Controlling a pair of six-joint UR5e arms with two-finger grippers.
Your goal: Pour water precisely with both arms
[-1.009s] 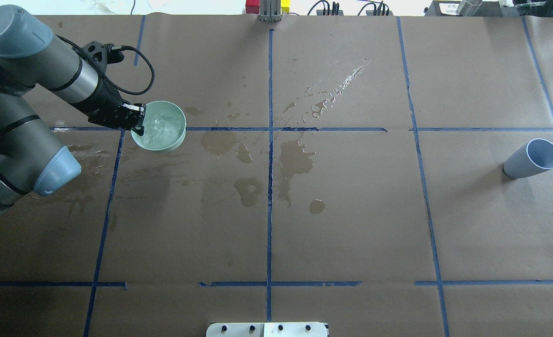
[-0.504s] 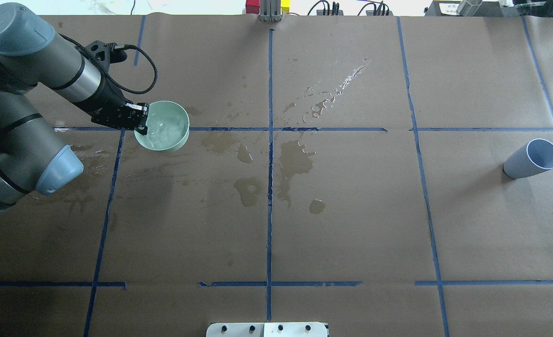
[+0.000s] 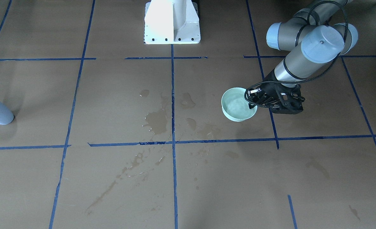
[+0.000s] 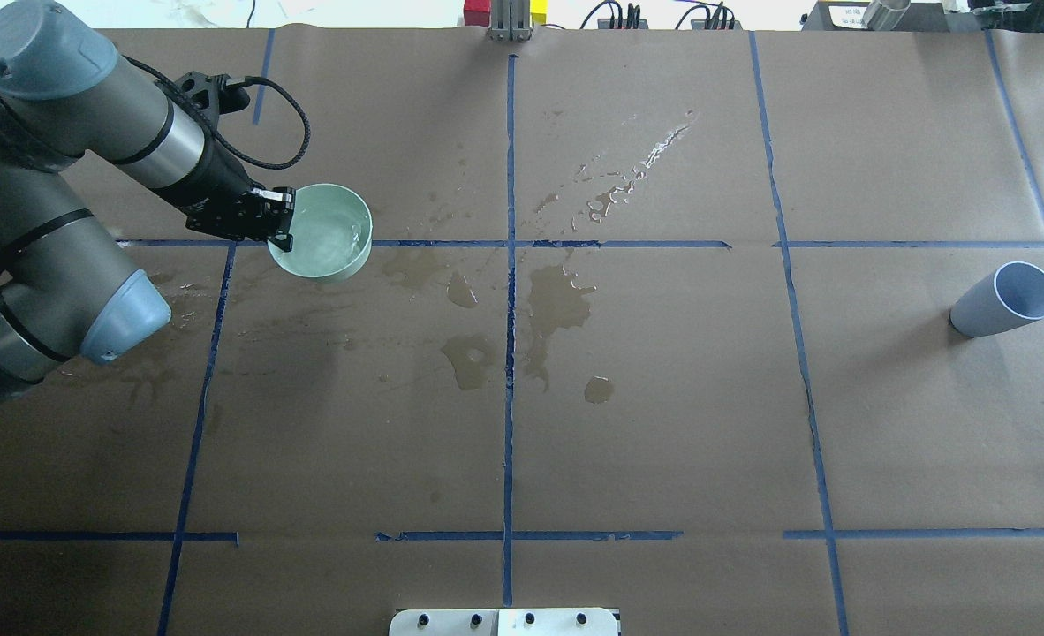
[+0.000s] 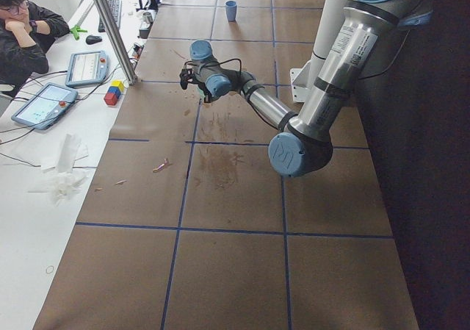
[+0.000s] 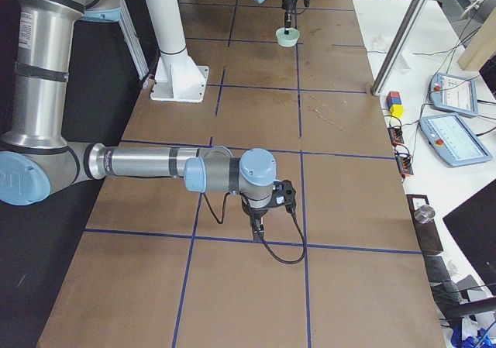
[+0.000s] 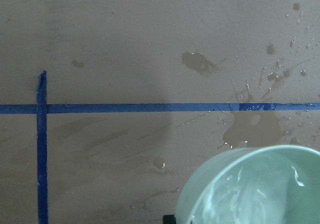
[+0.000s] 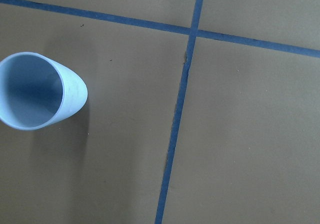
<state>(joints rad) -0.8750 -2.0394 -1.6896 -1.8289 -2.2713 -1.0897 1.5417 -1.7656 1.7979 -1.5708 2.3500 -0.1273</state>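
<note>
Plainly, the left gripper (image 4: pixel 276 221) is pinched narrow on the rim of a pale green bowl (image 4: pixel 321 272), gripping the side nearest its arm. The water (image 4: pixel 328 234) lies in that bowl, rippled and glinting, held above the left part of the table (image 4: pixel 663 424) over a blue tape line (image 4: pixel 442 243). Wet puddles (image 4: pixel 557 300) darken the brown paper between bowl and centre. Well apart, far right, stands a grey-blue cup (image 4: pixel 1003 300). The right gripper (image 6: pixel 260 225) points down at the paper — whether wide or closed, I cannot tell.
</note>
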